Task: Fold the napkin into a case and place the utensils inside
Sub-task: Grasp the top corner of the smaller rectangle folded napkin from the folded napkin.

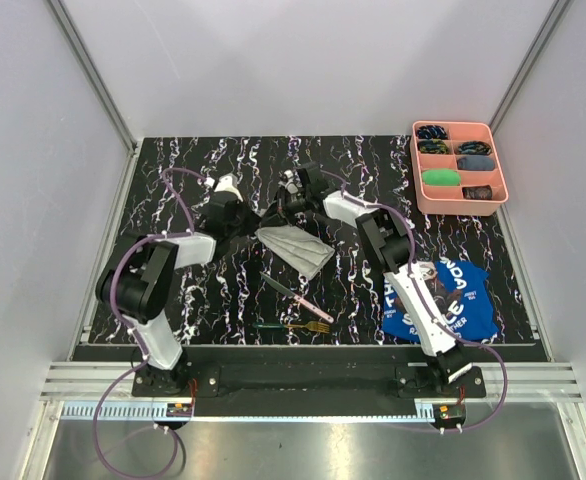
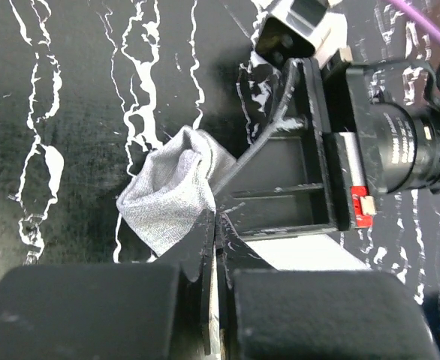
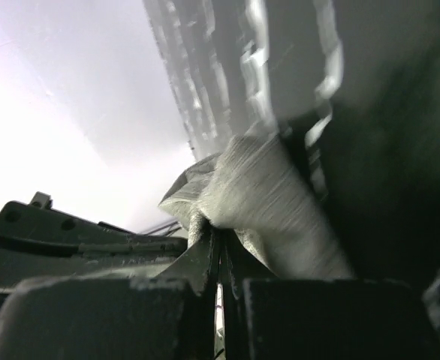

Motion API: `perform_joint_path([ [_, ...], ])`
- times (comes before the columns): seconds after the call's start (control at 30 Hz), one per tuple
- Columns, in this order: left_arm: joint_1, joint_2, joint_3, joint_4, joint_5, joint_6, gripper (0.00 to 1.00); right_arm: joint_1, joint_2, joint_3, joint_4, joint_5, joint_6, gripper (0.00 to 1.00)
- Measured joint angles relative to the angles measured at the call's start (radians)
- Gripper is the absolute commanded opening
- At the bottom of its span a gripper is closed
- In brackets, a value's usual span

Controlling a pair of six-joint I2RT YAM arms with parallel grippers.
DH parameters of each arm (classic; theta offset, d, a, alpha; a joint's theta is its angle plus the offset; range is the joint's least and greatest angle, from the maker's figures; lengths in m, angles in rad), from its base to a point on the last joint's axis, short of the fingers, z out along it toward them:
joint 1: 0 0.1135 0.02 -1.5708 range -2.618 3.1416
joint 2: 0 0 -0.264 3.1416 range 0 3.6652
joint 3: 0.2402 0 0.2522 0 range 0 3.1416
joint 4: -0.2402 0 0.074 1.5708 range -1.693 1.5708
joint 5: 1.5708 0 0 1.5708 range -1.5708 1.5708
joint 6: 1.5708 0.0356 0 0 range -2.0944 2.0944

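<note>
The light grey napkin (image 1: pixel 299 249) lies folded into a narrow layered wedge at the table's middle, its far-left corner lifted. My left gripper (image 1: pixel 256 226) and right gripper (image 1: pixel 276 218) meet at that corner. In the left wrist view the left gripper (image 2: pixel 215 219) is shut with the napkin (image 2: pixel 167 196) bunched at its tips. My right gripper (image 3: pixel 220 231) is shut on a fold of the napkin (image 3: pixel 261 196). The pink-handled knife (image 1: pixel 297 295) and the green-handled fork (image 1: pixel 291 326) lie on the table nearer the arm bases, outside the cloth.
A pink compartment tray (image 1: pixel 417 172) holding small items stands at the back right. A blue printed cloth (image 1: pixel 463 300) lies under the right arm at the front right. White walls enclose the black marbled table (image 1: pixel 173 200).
</note>
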Motion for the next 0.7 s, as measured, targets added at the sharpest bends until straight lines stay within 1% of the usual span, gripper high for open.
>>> perform_joint_path([
  [0.13,0.006,0.068,0.048,-0.006,0.000,-0.010,0.00,-0.003,0.104,0.176,-0.125,-0.025,-0.112,0.00],
  [0.23,0.011,0.097,0.071,0.004,0.002,-0.031,0.00,-0.012,0.153,0.266,-0.170,-0.047,-0.144,0.00],
  [0.27,0.012,0.102,0.076,0.003,0.003,-0.035,0.00,-0.013,0.155,0.272,-0.178,-0.047,-0.150,0.00],
  [0.4,0.011,0.108,0.089,-0.009,0.006,-0.050,0.00,-0.020,0.153,0.269,-0.192,-0.045,-0.169,0.09],
  [0.6,0.010,0.137,0.134,-0.052,0.030,-0.077,0.00,-0.032,0.101,0.192,-0.219,-0.033,-0.204,0.14],
  [0.7,0.010,0.158,0.152,-0.050,0.055,-0.111,0.00,-0.043,0.079,0.158,-0.227,-0.015,-0.216,0.21],
])
